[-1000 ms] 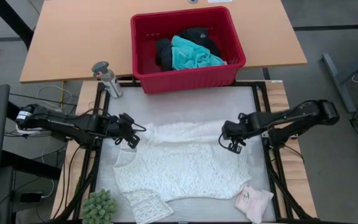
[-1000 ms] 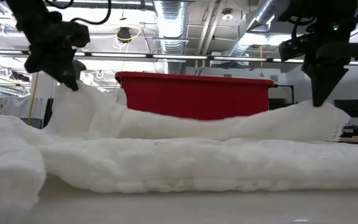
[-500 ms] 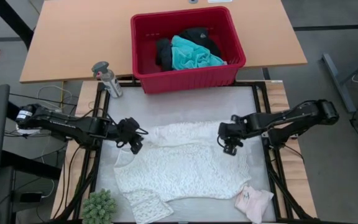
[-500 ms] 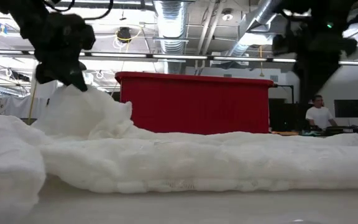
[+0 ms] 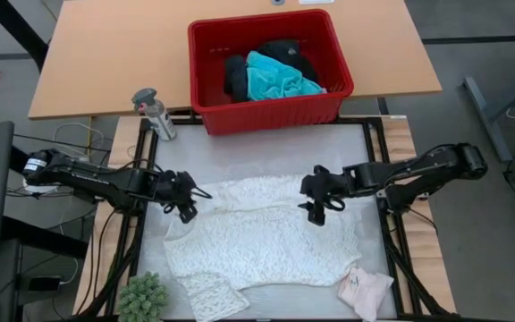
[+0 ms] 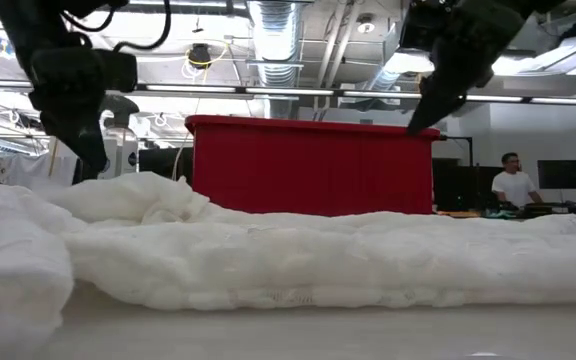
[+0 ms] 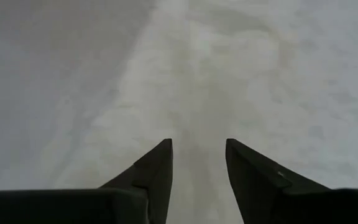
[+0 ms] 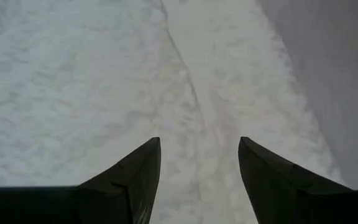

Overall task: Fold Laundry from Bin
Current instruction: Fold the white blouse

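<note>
The white lacy top [image 5: 259,237] lies spread on the table mat, its far edge [image 5: 257,185] a little bunched. My left gripper [image 5: 189,213] hovers open over the top's far left corner [image 7: 197,93], fingers just above the cloth. My right gripper [image 5: 316,215] stands open, higher, over the top's far right part [image 8: 191,81]; in the low view it [image 6: 420,122] is well clear of the cloth. The red bin [image 5: 275,113] stands behind the mat, with a turquoise shirt [image 5: 280,79] and black clothing [image 5: 235,76] inside. A small pale pink piece [image 5: 365,292] lies at the near right corner.
A spray bottle [image 5: 155,113] stands left of the bin. A small green plant [image 5: 141,295] sits at the mat's near left corner. Bare mat [image 5: 266,152] lies between the top and the bin. A person [image 6: 513,185] shows in the room behind.
Both grippers have let go of the top's far edge, which was held raised at both ends and has dropped onto the table. My right gripper has opened, risen, tipped toward level and gone toward the table's left. My left gripper has opened about where it was.
</note>
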`<state>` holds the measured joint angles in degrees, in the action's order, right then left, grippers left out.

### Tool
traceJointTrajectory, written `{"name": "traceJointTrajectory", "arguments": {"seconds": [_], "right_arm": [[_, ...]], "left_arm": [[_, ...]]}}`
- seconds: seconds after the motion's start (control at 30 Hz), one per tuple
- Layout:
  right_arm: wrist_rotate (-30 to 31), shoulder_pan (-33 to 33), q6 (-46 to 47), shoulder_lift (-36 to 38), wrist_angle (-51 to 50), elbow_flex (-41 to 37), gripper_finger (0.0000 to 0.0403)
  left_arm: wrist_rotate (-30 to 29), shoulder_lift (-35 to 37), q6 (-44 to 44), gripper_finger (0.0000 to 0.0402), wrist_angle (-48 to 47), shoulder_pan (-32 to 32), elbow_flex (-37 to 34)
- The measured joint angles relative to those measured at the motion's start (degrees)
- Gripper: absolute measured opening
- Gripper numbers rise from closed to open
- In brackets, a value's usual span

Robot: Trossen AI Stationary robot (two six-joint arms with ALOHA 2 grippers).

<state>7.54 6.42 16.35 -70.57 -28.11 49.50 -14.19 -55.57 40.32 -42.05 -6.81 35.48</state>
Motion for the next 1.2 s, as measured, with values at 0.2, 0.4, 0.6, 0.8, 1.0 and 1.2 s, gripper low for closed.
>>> {"name": "traceJointTrajectory", "arguments": {"seconds": [0.2, 0.4, 0.6, 0.8, 1.0, 1.2], "right_arm": [[3.1, -2.6, -0.3, -0.2, 4.9, 0.0, 0.0239], [2.1, -6.7, -2.6, -5.2, 10.9, 0.0, 0.0239], [-0.2, -8.4, -8.9, -10.7, 15.7, 0.0, 0.0239], [-2.1, -10.9, -10.6, -15.5, 16.7, 0.0, 0.0239], [-3.4, -13.5, -12.3, -20.3, 17.3, 0.0, 0.0239], [-3.5, -14.8, -12.5, -20.6, 16.6, 0.0, 0.0239]], "left_arm": [[-3.5, 0.0, 0.4, 0.0137, -0.7, 0.0, 0.0], [-10.3, 0.1, 4.4, 0.0137, -4.1, 1.0, -1.0], [-9.0, 0.6, 5.9, 0.0137, -3.4, 1.1, -2.2], [-5.0, 2.9, 5.8, 0.0137, -2.2, 1.1, -2.3], [-3.1, 2.6, 2.2, 0.0137, -3.5, 1.2, -2.3], [-2.1, 2.0, -0.2, 0.0137, -1.4, 2.7, -4.8]]}}
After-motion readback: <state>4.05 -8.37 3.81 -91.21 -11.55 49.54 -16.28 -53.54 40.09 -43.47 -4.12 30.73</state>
